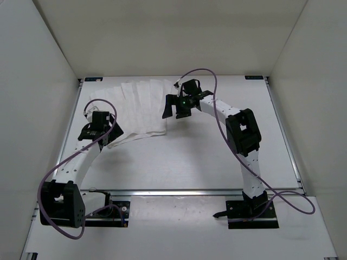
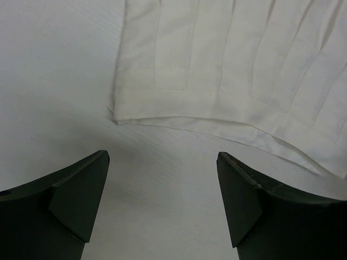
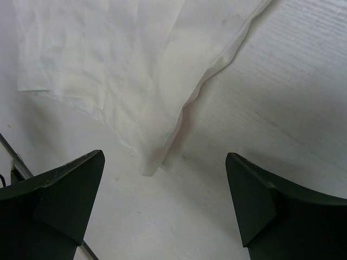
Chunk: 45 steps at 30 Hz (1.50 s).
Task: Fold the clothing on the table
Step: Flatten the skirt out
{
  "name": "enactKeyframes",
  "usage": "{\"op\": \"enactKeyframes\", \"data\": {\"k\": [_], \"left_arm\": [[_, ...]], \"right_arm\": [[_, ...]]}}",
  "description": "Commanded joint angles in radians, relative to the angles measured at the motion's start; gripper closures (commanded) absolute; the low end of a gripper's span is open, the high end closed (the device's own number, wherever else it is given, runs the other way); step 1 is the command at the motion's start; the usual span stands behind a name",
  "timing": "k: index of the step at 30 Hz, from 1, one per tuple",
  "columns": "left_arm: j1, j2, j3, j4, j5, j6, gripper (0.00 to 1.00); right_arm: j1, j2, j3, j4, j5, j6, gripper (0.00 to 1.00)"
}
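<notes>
The thin, creased white fabric clothing [image 1: 138, 108] is lying far-left on the matte white desk [image 1: 190, 162]; the left jaws are hovering wide open, empty, near its hem; the right jaws likewise over a corner; grasping seems next, calling for lowering and pinching.

My left arm [image 1: 81, 158] and right arm [image 1: 250, 173] are white tubes with chunky black joint housings, purple cable [image 1: 201, 69] looping from each black base plate [image 1: 252, 219], a green light [image 1: 184, 101] at one wrist, and matte black wedge fingers [image 2: 70, 206].
</notes>
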Motion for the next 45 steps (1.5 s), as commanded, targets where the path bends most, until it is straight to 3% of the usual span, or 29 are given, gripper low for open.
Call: {"op": "enactKeyframes", "data": {"k": [1,8,19,25,26,27,33,37,41,45], "left_arm": [[0.016,-0.035,-0.019,-0.029,-0.047,-0.056,0.08],[0.042,-0.045,-0.043,-0.022,-0.003,-0.093,0.08],[0.079,-0.093,-0.065,-0.052,-0.012,-0.09,0.11],[0.08,-0.114,-0.075,-0.046,-0.007,-0.09,0.11],[0.08,-0.113,-0.086,-0.046,-0.006,-0.087,0.11],[0.083,-0.111,-0.083,-0.04,0.002,-0.089,0.11],[0.092,-0.104,-0.149,0.053,0.146,-0.084,0.13],[0.093,-0.085,-0.204,0.128,0.233,-0.115,0.16],[0.129,-0.062,-0.236,0.154,0.212,-0.142,0.2],[0.123,-0.026,-0.262,0.194,0.197,-0.171,0.19]], "right_arm": [[0.024,0.004,-0.003,-0.01,-0.004,0.011,0.09],[0.048,0.019,-0.046,-0.01,-0.013,0.007,0.09],[0.071,0.091,0.004,-0.02,0.025,0.027,0.25],[0.079,0.105,0.043,-0.044,0.05,0.036,0.75],[0.076,0.104,0.041,-0.053,0.057,0.034,0.92],[0.081,0.102,0.047,-0.059,0.063,0.039,1.0],[0.068,0.047,0.029,-0.056,0.089,0.047,1.0],[0.03,-0.048,-0.088,-0.014,0.082,0.057,1.0],[0.004,-0.128,-0.23,0.045,0.067,0.077,1.0],[0.015,-0.137,-0.26,0.049,0.044,0.067,1.0]]}}
